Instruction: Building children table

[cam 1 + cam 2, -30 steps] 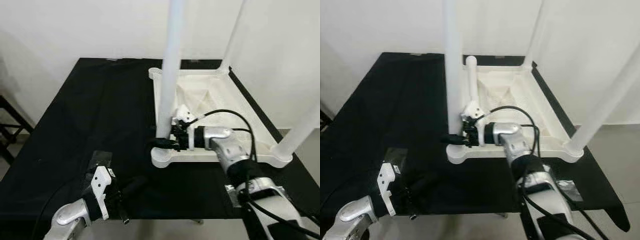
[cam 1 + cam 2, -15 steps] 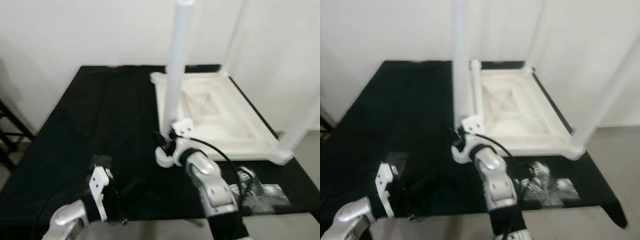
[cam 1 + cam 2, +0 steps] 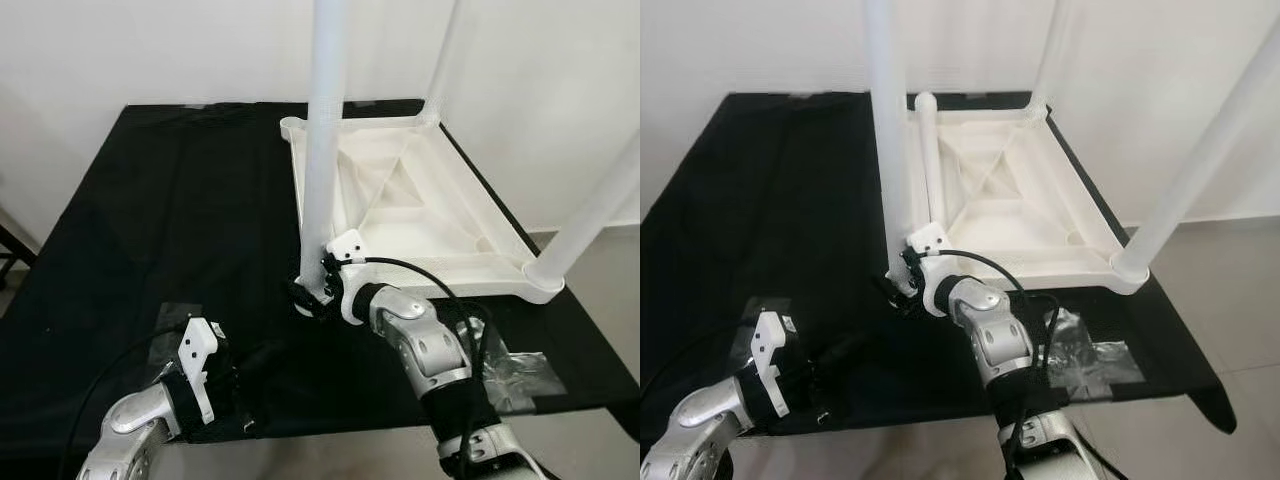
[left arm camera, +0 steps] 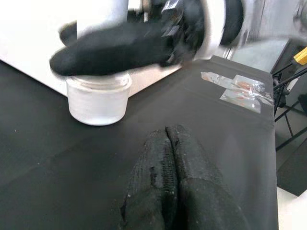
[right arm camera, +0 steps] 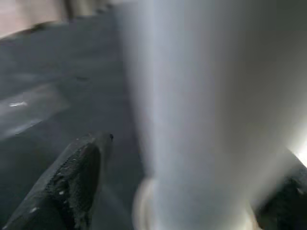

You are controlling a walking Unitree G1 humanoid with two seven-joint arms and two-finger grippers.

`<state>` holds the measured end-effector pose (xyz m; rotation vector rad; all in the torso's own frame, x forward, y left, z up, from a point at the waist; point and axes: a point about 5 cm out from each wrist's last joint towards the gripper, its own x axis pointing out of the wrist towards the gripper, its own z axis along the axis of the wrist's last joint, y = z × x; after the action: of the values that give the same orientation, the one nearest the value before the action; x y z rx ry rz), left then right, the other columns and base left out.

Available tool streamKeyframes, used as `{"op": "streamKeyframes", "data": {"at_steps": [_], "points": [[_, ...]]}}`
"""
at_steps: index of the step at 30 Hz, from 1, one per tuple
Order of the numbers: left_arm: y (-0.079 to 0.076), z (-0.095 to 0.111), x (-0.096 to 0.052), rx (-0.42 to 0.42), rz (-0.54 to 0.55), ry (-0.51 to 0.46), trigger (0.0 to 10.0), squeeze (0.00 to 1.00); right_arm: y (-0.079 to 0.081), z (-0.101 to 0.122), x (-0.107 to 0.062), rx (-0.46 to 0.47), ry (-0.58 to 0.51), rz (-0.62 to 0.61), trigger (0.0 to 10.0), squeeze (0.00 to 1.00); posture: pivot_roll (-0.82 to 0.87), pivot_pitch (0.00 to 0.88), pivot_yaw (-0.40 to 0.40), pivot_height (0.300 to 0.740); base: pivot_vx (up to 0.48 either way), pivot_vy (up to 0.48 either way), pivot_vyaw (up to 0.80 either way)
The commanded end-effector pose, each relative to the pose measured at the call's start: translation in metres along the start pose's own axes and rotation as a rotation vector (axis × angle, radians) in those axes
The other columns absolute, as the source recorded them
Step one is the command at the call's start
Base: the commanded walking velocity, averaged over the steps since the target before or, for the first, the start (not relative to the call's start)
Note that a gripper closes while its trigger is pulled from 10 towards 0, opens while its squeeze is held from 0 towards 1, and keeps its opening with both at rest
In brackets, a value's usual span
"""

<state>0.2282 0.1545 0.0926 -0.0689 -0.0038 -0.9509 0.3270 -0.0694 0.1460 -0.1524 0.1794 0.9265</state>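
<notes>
Item: children's table (image 3: 420,205), white plastic, lying upside down on the far right part of the counter (image 3: 150,230), which was draped in black cloth. Three legs stood upright from its corners: the near-left leg (image 3: 322,130), the near-right leg (image 3: 600,205) and the far-right leg (image 3: 447,50). In the right eye view a fourth white tube (image 3: 931,160) showed just behind the near-left leg.

Item: my right gripper (image 3: 308,297), at the foot of the near-left leg, low against the corner socket (image 4: 98,98). My jaws were spread around the leg, one black finger (image 5: 67,184) on either side of the blurred white tube; I could not tell whether the pads touched it.

Item: my left gripper (image 4: 168,187), resting low over the black cloth at the near-left edge of the counter, apart from the table. Its jaws were pressed together, holding nothing, and pointed toward the corner socket.

Item: crumpled clear tape (image 3: 515,360), stuck on the cloth near the front right edge.
</notes>
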Motion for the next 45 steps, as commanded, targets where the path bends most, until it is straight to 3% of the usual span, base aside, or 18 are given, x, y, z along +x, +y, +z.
{"op": "streamKeyframes", "data": {"at_steps": [1,4,9,10,11,12,13,28,31,33,35,36,37,38,39,41,45], "points": [[-0.001,-0.003,0.002,-0.012,-0.005,0.008,10.0,0.00,0.008,0.021,-0.001,-0.110,-0.082,0.231,10.0,0.00,0.02,0.038,-0.043,0.740,0.000,0.000,0.00],[0.000,-0.002,0.003,-0.012,-0.004,0.006,10.0,0.00,0.006,0.027,-0.005,-0.163,-0.080,0.410,10.0,0.00,0.02,0.034,-0.046,0.740,0.000,0.000,0.00],[0.001,-0.002,0.003,-0.009,-0.001,0.007,10.0,0.00,-0.005,0.031,-0.002,-0.168,-0.048,0.476,10.0,0.00,0.03,0.031,-0.048,0.740,0.000,0.000,0.00],[0.001,-0.002,0.003,-0.009,-0.001,0.007,10.0,0.00,-0.008,0.032,-0.001,-0.162,-0.041,0.492,7.6,0.00,0.03,0.027,-0.050,0.740,0.000,0.000,0.00],[0.001,-0.002,0.003,-0.008,0.000,0.007,10.0,0.00,-0.011,0.033,0.000,-0.154,-0.037,0.507,2.0,0.00,0.03,0.027,-0.050,0.740,0.000,0.000,0.00],[0.001,-0.002,0.003,-0.008,0.000,0.007,10.0,0.00,-0.011,0.033,0.000,-0.154,-0.037,0.507,2.0,0.00,0.03,0.027,-0.050,0.740,0.000,0.000,0.00],[0.001,-0.002,0.003,-0.008,0.002,0.007,10.0,0.00,-0.014,0.034,0.000,-0.150,-0.028,0.537,0.0,0.00,0.04,0.026,-0.051,0.740,0.000,0.000,0.00],[0.001,-0.003,0.001,-0.009,0.007,0.008,10.0,0.00,-0.022,0.023,-0.007,-0.140,-0.028,0.520,0.0,0.00,0.03,0.028,-0.049,0.740,0.000,0.000,0.00],[0.000,-0.004,0.000,-0.011,0.005,0.010,10.0,0.00,-0.027,0.002,-0.018,-0.117,-0.011,0.330,0.0,0.00,0.03,0.037,-0.050,0.740,0.000,0.000,0.00],[0.000,-0.004,-0.001,-0.012,0.005,0.010,10.0,0.00,-0.027,-0.002,-0.021,-0.112,-0.008,0.299,0.0,0.00,0.03,0.037,-0.050,0.740,0.000,0.000,0.00],[-0.001,-0.004,-0.003,-0.013,0.005,0.012,10.0,0.00,-0.025,-0.015,-0.014,-0.023,0.005,-0.004,0.0,0.00,0.03,0.037,-0.054,0.740,0.000,0.000,0.00],[-0.001,-0.004,-0.003,-0.013,0.005,0.012,10.0,0.00,-0.025,-0.015,-0.014,-0.023,0.005,-0.004,0.0,0.00,0.03,0.037,-0.054,0.740,0.000,0.000,0.00],[-0.001,-0.005,-0.004,-0.014,0.004,0.015,10.0,0.00,-0.008,-0.031,-0.011,0.031,0.041,-0.154,0.0,0.00,0.03,0.046,-0.043,0.740,0.000,0.000,0.00],[-0.001,-0.005,-0.004,-0.014,0.004,0.015,10.0,0.00,-0.008,-0.031,-0.011,0.031,0.041,-0.154,0.0,0.00,0.03,0.046,-0.043,0.740,0.000,0.000,0.00],[-0.001,-0.005,-0.005,-0.014,0.004,0.016,10.0,0.00,0.005,-0.040,-0.012,0.065,0.067,-0.254,0.0,0.00,0.03,0.046,-0.043,0.740,0.000,0.000,0.00],[0.000,-0.005,-0.005,-0.015,0.000,0.023,10.0,0.00,0.035,-0.041,-0.003,0.074,0.073,-0.221,0.0,0.00,0.02,0.042,-0.030,0.740,0.000,0.000,0.00],[0.001,-0.006,-0.005,-0.016,-0.005,0.028,10.0,0.00,0.040,-0.030,0.006,0.038,0.053,-0.160,0.0,0.00,0.02,0.038,-0.037,0.740,0.000,0.000,0.00]]}}
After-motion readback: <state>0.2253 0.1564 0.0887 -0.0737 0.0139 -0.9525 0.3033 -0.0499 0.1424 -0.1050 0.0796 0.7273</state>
